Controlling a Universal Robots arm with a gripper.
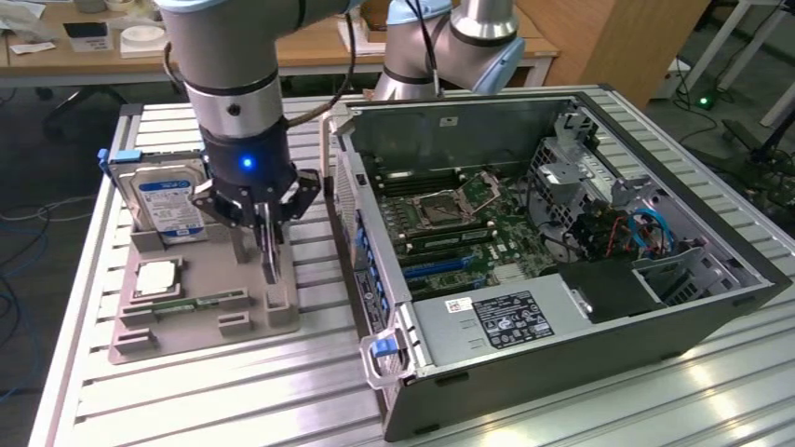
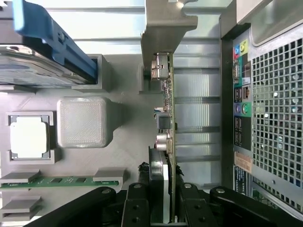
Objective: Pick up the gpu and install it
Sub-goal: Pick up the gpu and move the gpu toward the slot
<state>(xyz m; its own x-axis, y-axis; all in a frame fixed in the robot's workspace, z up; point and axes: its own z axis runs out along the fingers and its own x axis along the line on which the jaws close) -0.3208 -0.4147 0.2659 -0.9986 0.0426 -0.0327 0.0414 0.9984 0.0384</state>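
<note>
Gripper (image 1: 263, 220) (image 2: 163, 191) is closed on the gpu (image 1: 268, 256) (image 2: 167, 118), its fingers (image 2: 137, 205) pinching the thin card from both faces at its upper edge. The gpu stands on edge, upright, at the exterior view's right side of the grey holder tray (image 1: 186, 331), between the hard drive (image 1: 168, 200) and the open computer case (image 1: 372, 307). Cannot tell whether the card's lower edge sits in its slot or has cleared it.
</note>
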